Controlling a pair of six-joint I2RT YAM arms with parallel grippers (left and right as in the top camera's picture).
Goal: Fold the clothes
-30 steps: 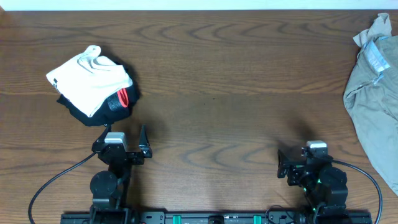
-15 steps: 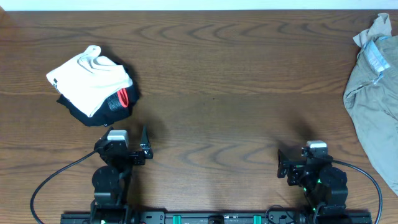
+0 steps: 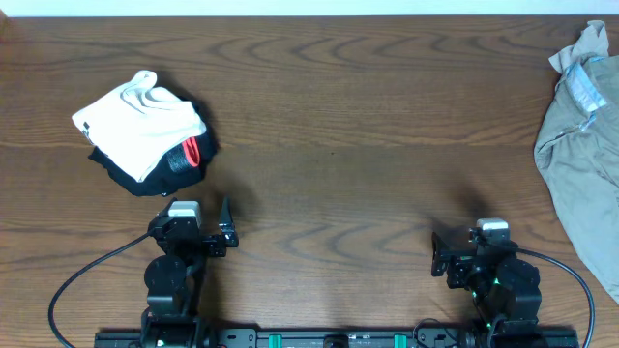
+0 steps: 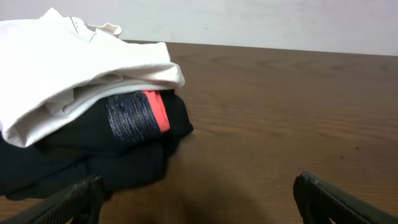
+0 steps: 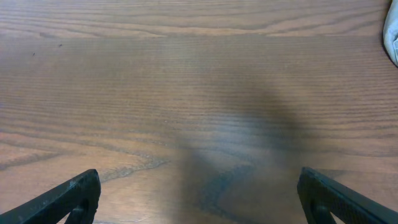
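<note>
A folded white T-shirt [image 3: 140, 121] lies on top of a folded black garment [image 3: 145, 179] with a grey-and-red band [image 3: 186, 157] at the table's left. The left wrist view shows the white T-shirt [image 4: 68, 68] over the black garment [image 4: 93, 155], just ahead and left of my fingers. A crumpled khaki-beige garment [image 3: 580, 155] lies at the right edge, and a pale corner of cloth shows in the right wrist view [image 5: 392, 37]. My left gripper [image 3: 198, 232] is open and empty near the front edge, just below the pile. My right gripper [image 3: 464, 253] is open and empty over bare wood.
The brown wooden table [image 3: 358, 126] spans the whole view. Black cables curve from both grippers down to the front edge [image 3: 309, 338]. A pale wall lies behind the table's far edge [image 4: 280, 25].
The left arm has lowered slightly. The right arm and the clothes have not moved.
</note>
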